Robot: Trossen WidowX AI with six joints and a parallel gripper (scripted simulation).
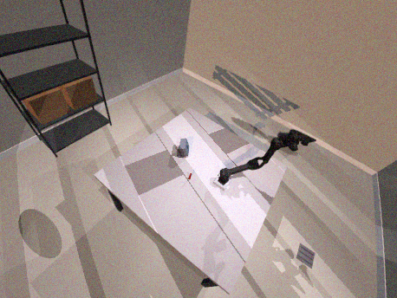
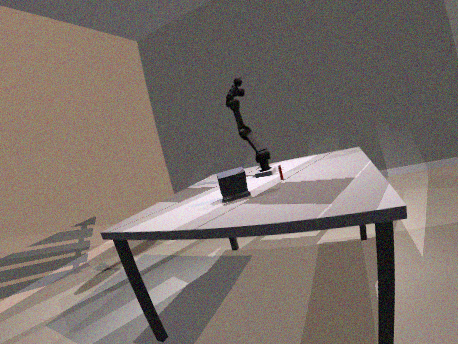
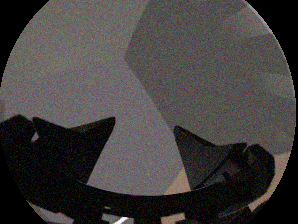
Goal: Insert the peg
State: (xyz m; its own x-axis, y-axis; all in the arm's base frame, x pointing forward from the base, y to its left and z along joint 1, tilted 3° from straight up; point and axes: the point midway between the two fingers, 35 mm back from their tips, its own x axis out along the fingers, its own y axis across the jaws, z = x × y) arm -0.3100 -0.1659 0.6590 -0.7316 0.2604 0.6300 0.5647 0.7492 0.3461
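Note:
A small red peg [image 1: 190,176] [image 2: 281,173] stands upright on the table [image 1: 182,217] [image 2: 320,214]. Its cross-section is too small to tell. The block with the sloped panel [image 1: 184,148] [image 2: 233,184] stands on the table, a short way from the peg. It looks blue-grey in the top view and dark from behind in the exterior view. No hole can be made out in its face. My gripper [image 3: 145,123] is open and empty, with its dark fingers wide apart in the wrist view. It is raised high, far from both peg and panel, which are outside the wrist view.
The black arm [image 1: 247,166] [image 2: 240,120] rises from its base [image 1: 224,176] [image 2: 263,159] on the table and leans away from the peg and panel. A black shelf rack [image 1: 71,132] with orange-brown boxes stands on the floor beyond the table. The wrist view shows only walls and ceiling.

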